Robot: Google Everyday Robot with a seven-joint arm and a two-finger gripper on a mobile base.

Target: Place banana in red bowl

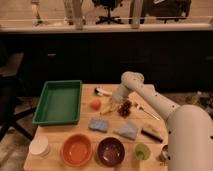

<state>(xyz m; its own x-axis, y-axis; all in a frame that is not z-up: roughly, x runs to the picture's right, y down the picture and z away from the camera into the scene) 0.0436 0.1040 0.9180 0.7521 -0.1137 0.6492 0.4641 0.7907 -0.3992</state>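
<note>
The banana [107, 108] is a small pale-yellow piece lying on the wooden table [90, 137] near its middle, just right of a small orange fruit [95, 104]. My gripper [113, 103] reaches down from the white arm [150, 97] onto the banana's right end and is shut on it, with the banana low at the table surface. The red bowl [76, 149] sits at the front edge, left of centre, with nothing in it.
A dark maroon bowl [110, 150] stands right of the red bowl, then a green cup [142, 151]. A white cup [39, 146] is at the front left and a green tray [59, 102] at the left. Two blue cloths [98, 124] [127, 131] lie between banana and bowls.
</note>
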